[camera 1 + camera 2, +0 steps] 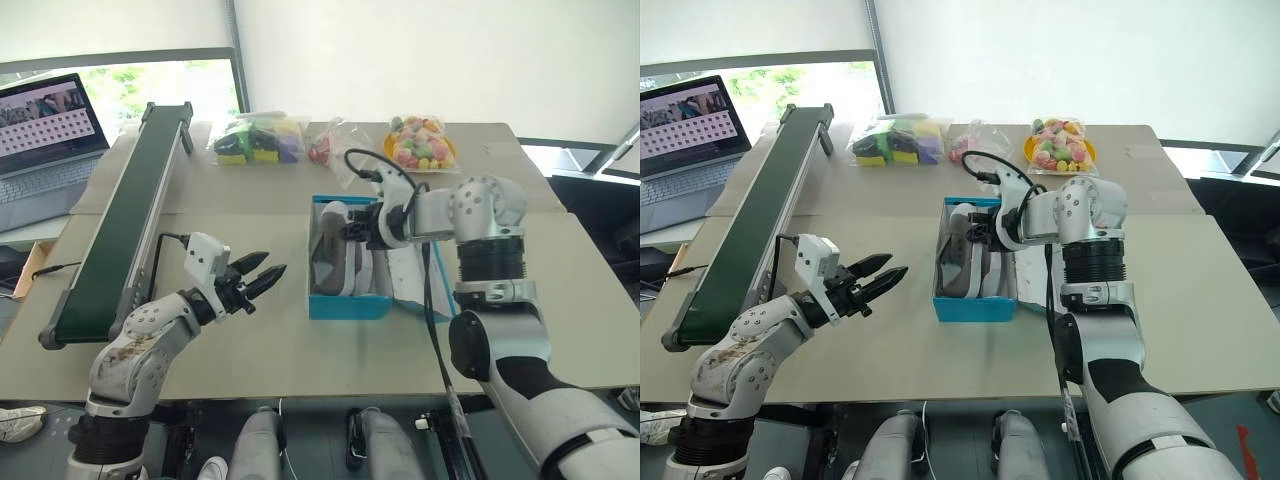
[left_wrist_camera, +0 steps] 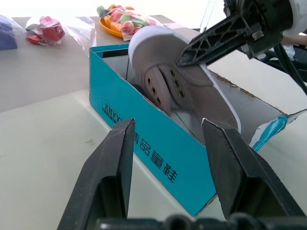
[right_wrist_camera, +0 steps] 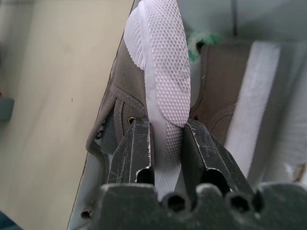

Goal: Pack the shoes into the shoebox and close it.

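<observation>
The bright blue shoebox (image 1: 348, 305) stands open in the middle of the table, its black markings facing my left gripper. Its lid (image 1: 410, 278) lies folded out on the right, white side up. Both grey shoes are in the box. One shoe (image 3: 163, 72) is tipped on its side along the left wall, and my right gripper (image 3: 167, 127) is shut on its pale sole from above. The other shoe (image 3: 216, 91) lies beside it. My left gripper (image 1: 268, 272) hangs open and empty a short way left of the box, pointing at its side wall (image 2: 158, 153).
A dark green conveyor belt (image 1: 125, 215) runs along the table's left side, with a laptop (image 1: 45, 140) beyond it. Clear bags of colourful items (image 1: 258, 140) and a yellow plate of sweets (image 1: 420, 143) sit at the back edge.
</observation>
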`<control>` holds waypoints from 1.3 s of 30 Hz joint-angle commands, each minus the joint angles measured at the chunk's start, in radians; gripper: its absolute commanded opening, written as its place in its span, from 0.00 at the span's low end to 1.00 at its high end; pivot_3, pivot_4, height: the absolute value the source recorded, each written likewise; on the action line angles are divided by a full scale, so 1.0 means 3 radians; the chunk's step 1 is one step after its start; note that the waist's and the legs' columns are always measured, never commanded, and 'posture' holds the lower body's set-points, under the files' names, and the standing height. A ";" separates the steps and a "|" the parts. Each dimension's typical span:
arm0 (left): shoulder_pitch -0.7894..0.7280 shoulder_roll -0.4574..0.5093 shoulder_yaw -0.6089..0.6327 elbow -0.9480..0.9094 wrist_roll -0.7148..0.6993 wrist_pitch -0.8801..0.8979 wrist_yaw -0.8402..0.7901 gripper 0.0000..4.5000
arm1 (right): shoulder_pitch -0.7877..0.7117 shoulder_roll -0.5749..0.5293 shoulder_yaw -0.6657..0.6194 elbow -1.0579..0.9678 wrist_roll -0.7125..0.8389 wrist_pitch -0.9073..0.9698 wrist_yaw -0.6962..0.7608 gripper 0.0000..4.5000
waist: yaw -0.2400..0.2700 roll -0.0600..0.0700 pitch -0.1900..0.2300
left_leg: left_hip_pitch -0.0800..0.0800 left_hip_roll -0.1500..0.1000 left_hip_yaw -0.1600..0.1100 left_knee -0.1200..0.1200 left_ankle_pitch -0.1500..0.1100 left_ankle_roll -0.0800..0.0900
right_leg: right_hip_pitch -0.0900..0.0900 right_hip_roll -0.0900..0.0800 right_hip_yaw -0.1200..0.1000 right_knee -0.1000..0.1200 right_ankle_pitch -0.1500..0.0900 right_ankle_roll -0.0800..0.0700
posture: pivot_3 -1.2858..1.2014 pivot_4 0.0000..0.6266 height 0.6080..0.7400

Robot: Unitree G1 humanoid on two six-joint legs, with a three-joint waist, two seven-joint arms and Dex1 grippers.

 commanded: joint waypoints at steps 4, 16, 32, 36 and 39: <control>0.0006 -0.0068 -0.0026 -0.0081 0.0045 -0.0095 0.0008 0.52 | -0.0063 -0.0051 0.0596 0.0045 -0.0251 -0.0186 0.0415 0.16 | -0.0005 0.0000 0.0000 | 0.0000 0.0000 0.0000 -0.0001 0.0000 0.0000 | 0.0000 0.0000 0.0000 0.0000 0.0000 0.0000 | 0.52 0.24 0.55; -0.0015 -0.0163 -0.0089 -0.0052 0.0138 -0.0089 0.0041 0.54 | 0.0044 0.0148 0.0915 0.0796 -0.0774 -0.0773 0.0816 0.45 | -0.0004 -0.0001 -0.0002 | 0.0004 0.0000 0.0000 0.0000 -0.0001 -0.0002 | 0.0005 0.0000 -0.0001 0.0000 0.0000 0.0000 | 0.52 0.24 0.55; -0.0203 -0.0089 -0.0080 0.0100 0.0134 -0.0052 -0.0108 0.54 | -0.0124 0.0026 -0.0310 -0.1357 -0.0204 0.0187 0.0840 0.90 | 0.0034 0.0001 0.0000 | -0.0001 0.0000 0.0000 -0.0002 0.0000 0.0000 | -0.0002 0.0001 -0.0001 0.0001 -0.0002 -0.0002 | 0.52 0.24 0.55; -0.0333 -0.0064 -0.0120 0.0247 0.0156 -0.0069 -0.0209 0.54 | 0.0169 -0.0155 -0.0526 -0.1997 0.0167 0.0356 0.0975 0.68 | 0.0068 0.0001 0.0000 | 0.0000 0.0001 0.0000 -0.0001 -0.0004 -0.0007 | -0.0001 0.0000 -0.0001 0.0001 -0.0002 -0.0002 | 0.52 0.24 0.55; -0.0445 -0.0054 -0.0165 0.0359 0.0167 -0.0068 -0.0284 0.54 | 0.0763 -0.0655 -0.0423 -0.2492 0.0710 0.0358 0.1221 0.46 | 0.0086 0.0000 0.0000 | 0.0003 0.0000 -0.0002 -0.0001 -0.0012 -0.0020 | 0.0005 0.0000 -0.0004 -0.0003 -0.0003 -0.0003 | 0.52 0.24 0.55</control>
